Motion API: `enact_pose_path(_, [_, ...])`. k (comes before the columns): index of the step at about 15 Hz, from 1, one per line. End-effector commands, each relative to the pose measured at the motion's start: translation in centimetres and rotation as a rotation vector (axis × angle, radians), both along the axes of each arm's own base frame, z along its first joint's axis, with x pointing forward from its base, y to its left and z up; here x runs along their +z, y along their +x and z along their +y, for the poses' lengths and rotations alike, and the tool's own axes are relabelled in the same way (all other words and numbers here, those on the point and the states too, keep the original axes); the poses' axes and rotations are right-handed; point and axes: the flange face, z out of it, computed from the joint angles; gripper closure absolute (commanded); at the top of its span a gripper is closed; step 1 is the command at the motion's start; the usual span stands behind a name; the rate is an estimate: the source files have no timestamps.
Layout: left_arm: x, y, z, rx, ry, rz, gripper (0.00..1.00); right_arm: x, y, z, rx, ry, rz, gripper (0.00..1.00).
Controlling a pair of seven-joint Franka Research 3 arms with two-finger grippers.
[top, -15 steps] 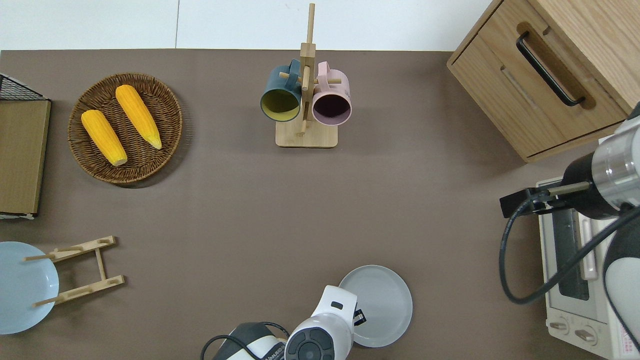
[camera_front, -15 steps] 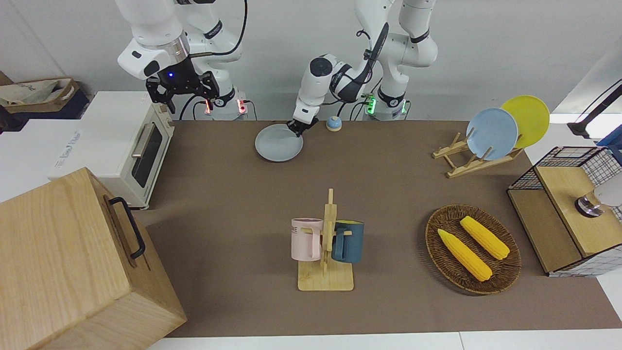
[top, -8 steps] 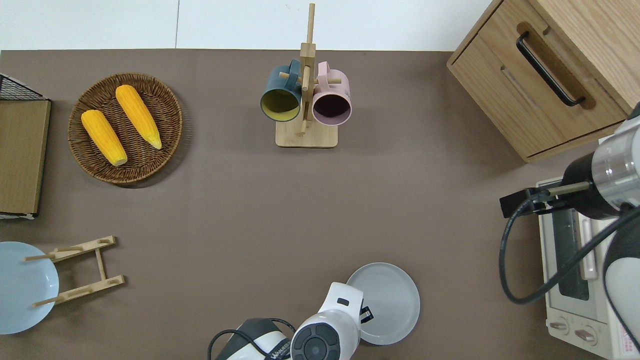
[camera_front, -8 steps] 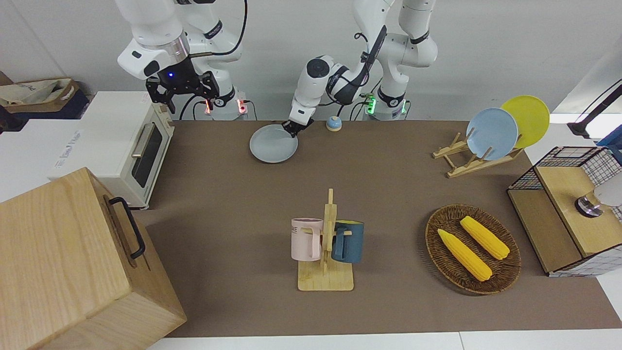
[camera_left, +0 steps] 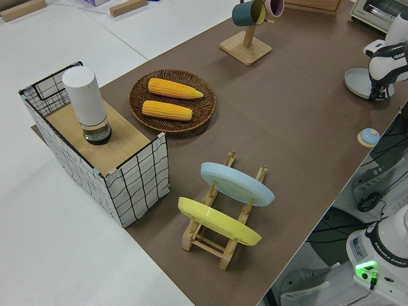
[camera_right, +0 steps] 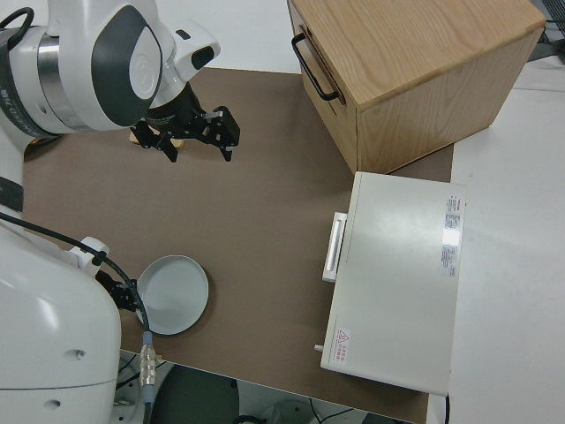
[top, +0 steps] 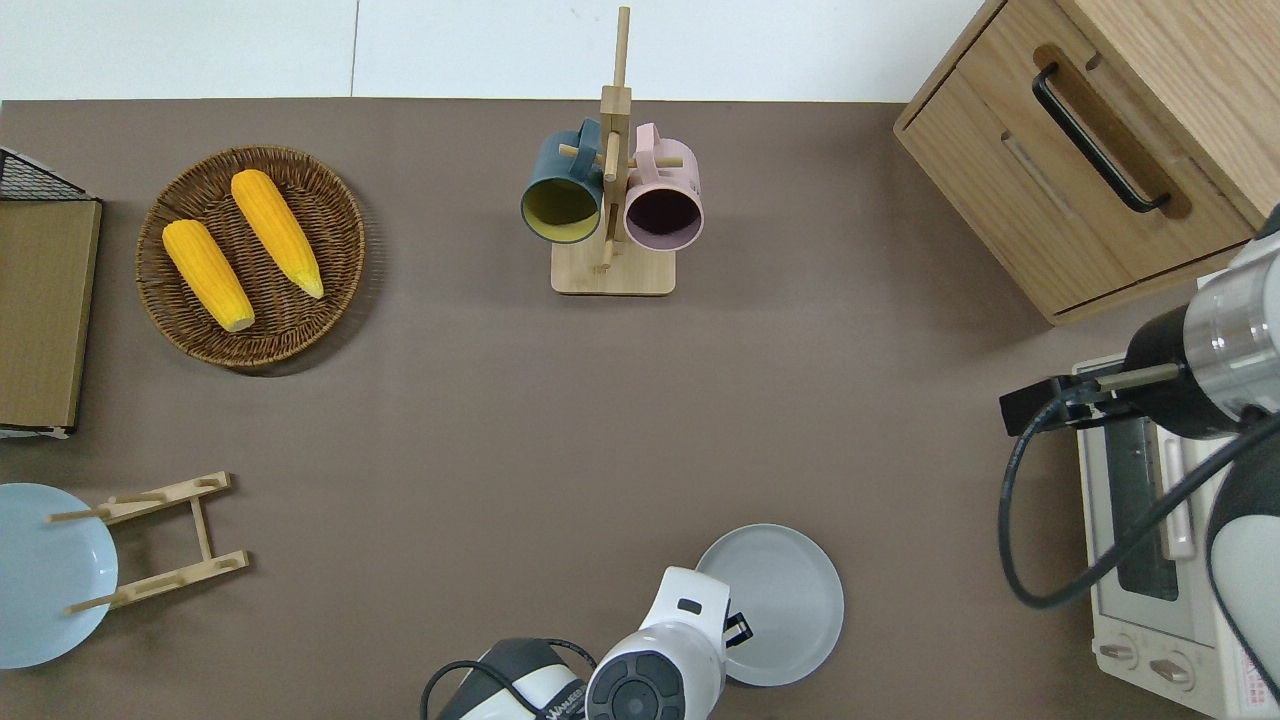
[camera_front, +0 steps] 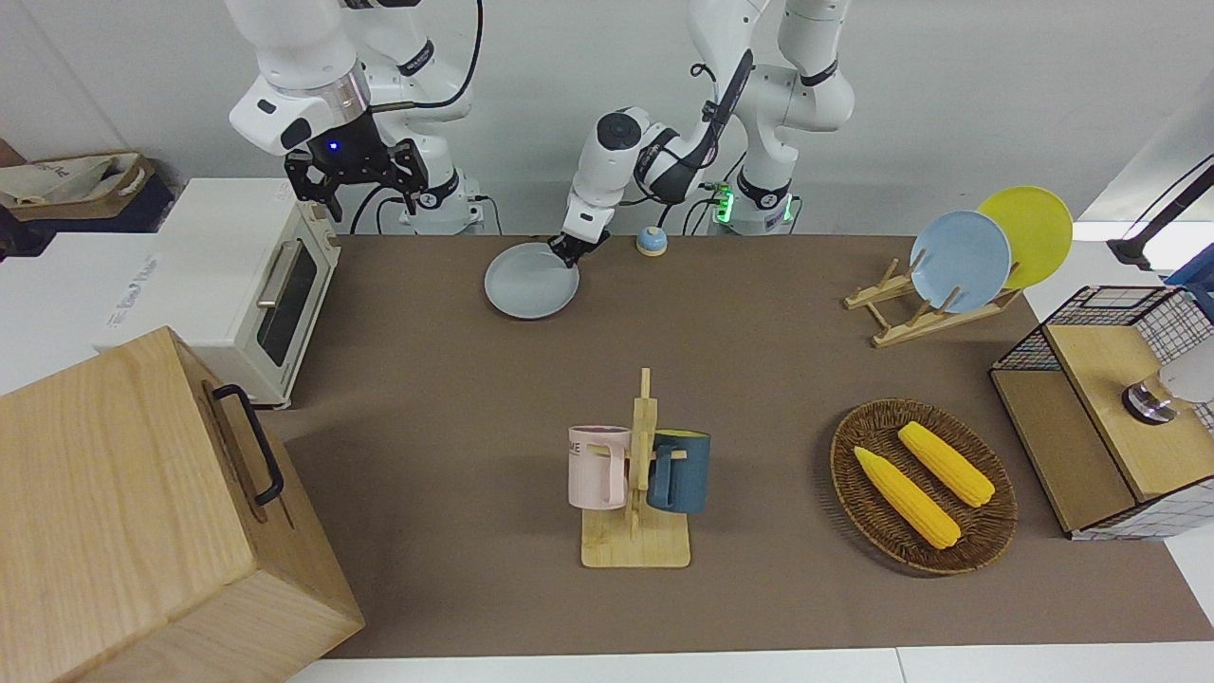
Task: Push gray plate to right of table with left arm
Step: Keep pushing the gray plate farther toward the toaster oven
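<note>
So, table [camera_front: 759,313] first: brown top, oven [camera_front: 248,285] at the right arm's end is my landmark. Wooden cabinet [camera_front: 142,512] sits farther from the robots than the oven; mug rack [camera_front: 637,474] well apart from the oven, mid-table. Gray plate [top: 771,604] lies flat near the robots' edge, btwn the oven and table centre, not beside the oven. My left gripper [top: 738,632] is down on the plate's rim on the side away from the oven; can't tell how wide my fingers are, and I'm gripping nothing afaict, just pressing. Right gripper [camera_front: 358,175] parked.

Judgement: open my left gripper and lift away from the rim, leaving the plate where it is, slow, so the plate doesn't spin off or ride up.

Vs 1 s ago: plate has slid a bit toward the oven, my wrist along w/ it; the last half-second added v. little.
</note>
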Motion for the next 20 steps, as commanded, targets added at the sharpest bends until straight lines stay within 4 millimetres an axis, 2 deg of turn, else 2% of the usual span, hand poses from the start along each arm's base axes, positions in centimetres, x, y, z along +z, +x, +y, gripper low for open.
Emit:
enact_pose_path(1, [-0.2,0.4,-0.4,-0.039,-0.008,-0.02,0.3,0.4,-0.3,-0.3,-0.008,0.003,0.006,0.017])
enact_pose_path(6, [0.2,0.4,-0.3,-0.058,-0.009,-0.028,0.01,0.4,-0.2,-0.3,-0.008,0.003,0.004,0.017])
enact_pose_path(10, [1.8,0.8,-0.2,-0.127,0.045,-0.068,0.01,0.4,-0.2,-0.3,-0.008,0.003,0.004,0.017])
enact_pose_path(15, [6.3,2.3,0.2,-0.252,0.189,-0.108,0.01,0.4,-0.3,-0.3,-0.008,0.003,0.006,0.017])
enact_pose_path(20, [10.8,5.5,2.6,-0.37,0.238,-0.1,0.01,0.4,-0.2,-0.3,-0.008,0.003,0.004,0.017])
